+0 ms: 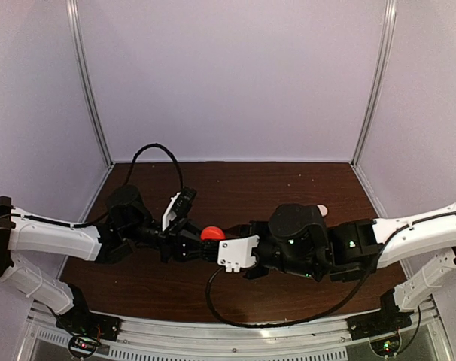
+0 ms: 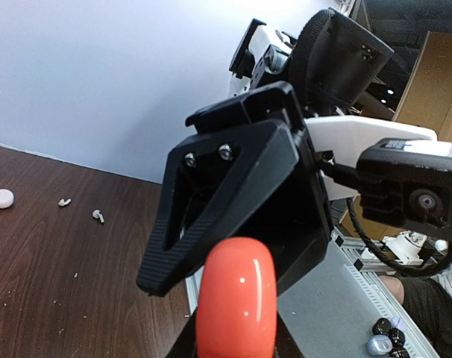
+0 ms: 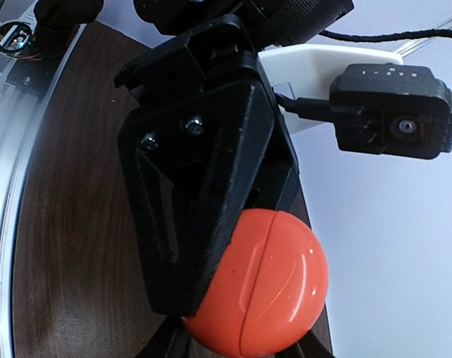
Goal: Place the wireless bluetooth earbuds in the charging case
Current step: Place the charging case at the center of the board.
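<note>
Over the table's centre: red-orange charging case (image 1: 212, 233), lid seam closed, held aloft.
Left gripper (image 1: 192, 242): clamped on the case.
Right gripper (image 1: 226, 241): letting go of the same case, from the opposite side.
White earbuds (image 2: 64, 201): two, loose on the brown table (image 1: 288, 188) near a white round case (image 2: 2, 198), well apart from both grippers.
Writing: pale lettering on the wrist camera (image 3: 396, 112), too small to read.

The red-orange case (image 3: 256, 287) runs off the lower edge of both wrist views, which hides how either arm's jaws sit around it. The white earbuds (image 2: 98, 216) on the worktop (image 2: 32, 283) are too small to show detail. A white round thing (image 1: 322, 210) sits half hidden behind the right arm (image 1: 408, 233).
</note>
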Controlling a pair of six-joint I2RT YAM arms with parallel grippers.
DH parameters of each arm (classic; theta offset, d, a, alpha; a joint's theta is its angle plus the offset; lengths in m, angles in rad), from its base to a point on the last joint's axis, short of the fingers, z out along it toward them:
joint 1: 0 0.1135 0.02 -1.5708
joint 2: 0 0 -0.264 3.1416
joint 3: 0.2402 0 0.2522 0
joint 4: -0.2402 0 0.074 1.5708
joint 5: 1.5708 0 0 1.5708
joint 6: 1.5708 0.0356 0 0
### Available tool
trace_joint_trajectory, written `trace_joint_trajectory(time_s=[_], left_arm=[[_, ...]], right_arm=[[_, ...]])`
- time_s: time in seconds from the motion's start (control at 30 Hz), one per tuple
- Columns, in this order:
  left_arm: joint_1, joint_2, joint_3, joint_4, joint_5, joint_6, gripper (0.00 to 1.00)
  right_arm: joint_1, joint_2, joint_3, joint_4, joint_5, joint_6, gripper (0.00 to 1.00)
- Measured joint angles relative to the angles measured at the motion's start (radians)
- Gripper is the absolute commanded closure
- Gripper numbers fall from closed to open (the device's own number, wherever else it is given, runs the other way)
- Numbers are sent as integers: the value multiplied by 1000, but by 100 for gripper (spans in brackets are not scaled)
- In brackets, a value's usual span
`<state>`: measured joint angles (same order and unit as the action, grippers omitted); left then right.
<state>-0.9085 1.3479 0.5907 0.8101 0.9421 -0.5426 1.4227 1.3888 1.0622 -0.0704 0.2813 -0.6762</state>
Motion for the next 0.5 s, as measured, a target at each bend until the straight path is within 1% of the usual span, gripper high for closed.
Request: trace_joint_trajectory(time_s=[0.03,0.1,0.2,0.33,0.5], left_arm=[[0,0,3,-4,-1,2,100],[-4,0,9,-19,-11,1,100],[-12,-8,10,-57,-51,3,100],[-11,-34,10,-135,-139,28,100],[27,-45,10,-190,-231,42,100]], right_arm=[[0,-1,0,-1,1,1,49],[0,-1,0,5,6,-8,40],[2,0,0,14,12,-7,32],[-1,-6,-8,36,24,22,25],[-23,-75,-91,68,53,84,13]])
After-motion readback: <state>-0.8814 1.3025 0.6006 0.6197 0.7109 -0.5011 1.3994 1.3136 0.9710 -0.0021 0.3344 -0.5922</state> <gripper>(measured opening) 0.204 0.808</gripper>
